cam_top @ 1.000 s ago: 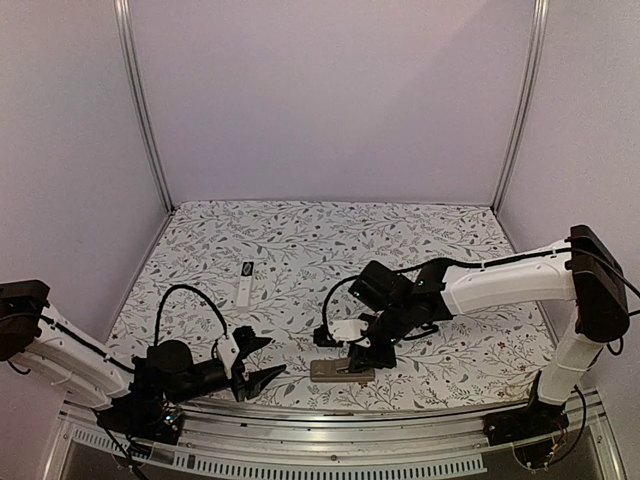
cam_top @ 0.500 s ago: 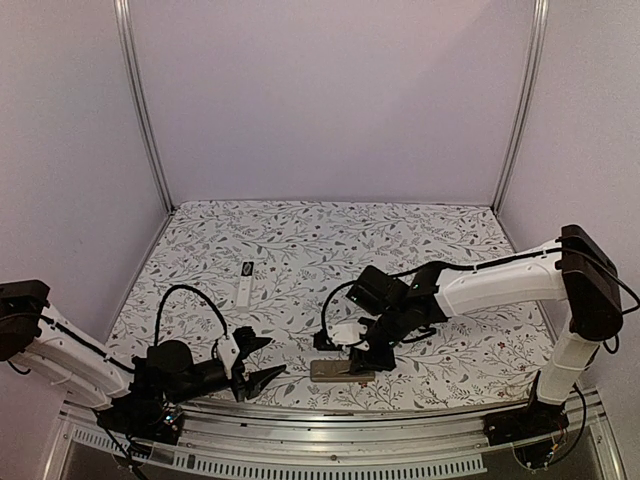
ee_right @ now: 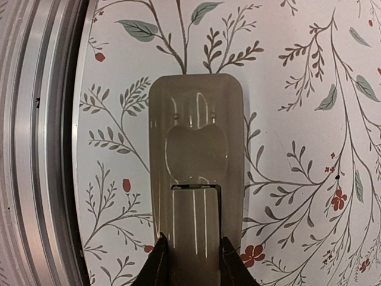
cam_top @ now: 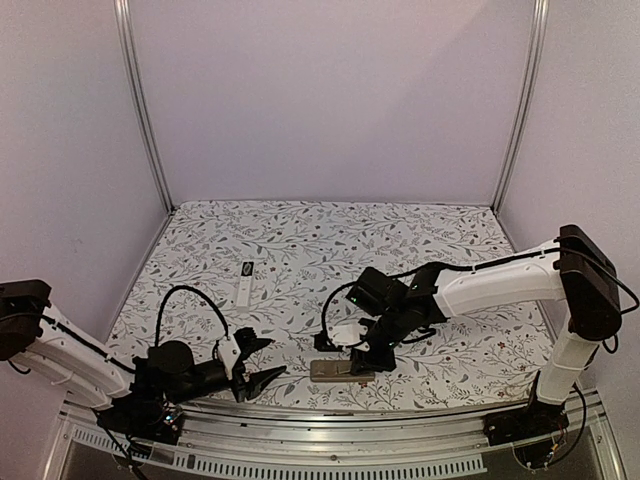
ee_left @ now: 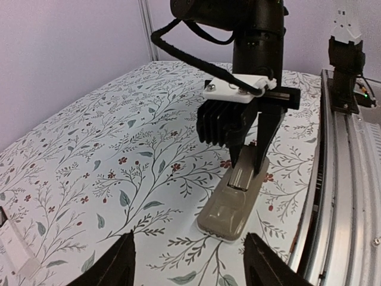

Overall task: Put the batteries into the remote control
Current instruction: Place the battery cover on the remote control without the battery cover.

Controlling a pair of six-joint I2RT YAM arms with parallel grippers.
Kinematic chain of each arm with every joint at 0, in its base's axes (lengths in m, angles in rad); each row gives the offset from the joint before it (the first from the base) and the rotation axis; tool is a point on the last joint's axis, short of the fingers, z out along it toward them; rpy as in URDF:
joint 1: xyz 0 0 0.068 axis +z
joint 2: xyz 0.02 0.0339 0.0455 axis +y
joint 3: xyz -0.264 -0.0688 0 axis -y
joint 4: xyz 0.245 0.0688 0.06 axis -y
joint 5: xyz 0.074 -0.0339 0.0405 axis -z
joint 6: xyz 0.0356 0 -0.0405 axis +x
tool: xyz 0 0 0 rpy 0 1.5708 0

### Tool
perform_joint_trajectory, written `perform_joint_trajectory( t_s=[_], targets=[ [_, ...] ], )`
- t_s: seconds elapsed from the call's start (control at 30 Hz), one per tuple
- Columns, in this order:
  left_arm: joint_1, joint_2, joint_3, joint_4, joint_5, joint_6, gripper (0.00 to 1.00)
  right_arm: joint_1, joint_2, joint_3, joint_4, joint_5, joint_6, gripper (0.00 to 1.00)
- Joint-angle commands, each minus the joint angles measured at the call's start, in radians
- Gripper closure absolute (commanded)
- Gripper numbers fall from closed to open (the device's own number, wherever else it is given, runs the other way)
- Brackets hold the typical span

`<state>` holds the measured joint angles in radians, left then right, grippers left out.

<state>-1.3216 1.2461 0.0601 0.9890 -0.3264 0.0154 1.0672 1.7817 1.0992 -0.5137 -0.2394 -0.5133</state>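
Right hand (ee_right: 193,265) held still, straddling remote's cover (ee_right: 195,220).

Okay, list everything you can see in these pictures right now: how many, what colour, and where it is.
grey remote: one, taupe-grey, back side up, near the table's front edge.
white remote: one, white, left of centre.
batteries: none visible.
table cover: one, white with a leaf print, spread over the table.
left claw: one, black, open and empty, low at front left.
right claw: one, black, tips slightly apart on the grey remote's back, flanking its battery cover.
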Motion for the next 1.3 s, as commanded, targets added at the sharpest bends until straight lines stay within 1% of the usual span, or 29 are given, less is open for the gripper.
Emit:
perform_joint_trajectory(
  t_s=[0.0, 0.37, 0.77, 1.0, 1.27],
  targets=[
    [-0.017, 0.012, -0.016, 0.001, -0.010, 0.015, 0.39, 0.007, 0.015, -0.007, -0.014, 0.012, 0.002, 0.89],
    [-0.019, 0.030, -0.009, 0.002, -0.011, 0.014, 0.38, 0.007, 0.043, 0.008, -0.017, 0.017, 0.007, 0.86],
    [-0.023, 0.027, -0.006, -0.012, -0.013, 0.014, 0.38, 0.007, 0.037, 0.011, -0.028, 0.029, 0.021, 0.85],
    [-0.025, 0.053, 0.009, -0.005, -0.011, 0.038, 0.38, 0.007, 0.063, 0.073, -0.107, 0.023, 0.067, 0.84],
    [-0.033, 0.096, 0.033, 0.010, 0.006, 0.090, 0.38, 0.007, 0.053, 0.071, -0.127, 0.029, 0.076, 0.84]
  ],
)
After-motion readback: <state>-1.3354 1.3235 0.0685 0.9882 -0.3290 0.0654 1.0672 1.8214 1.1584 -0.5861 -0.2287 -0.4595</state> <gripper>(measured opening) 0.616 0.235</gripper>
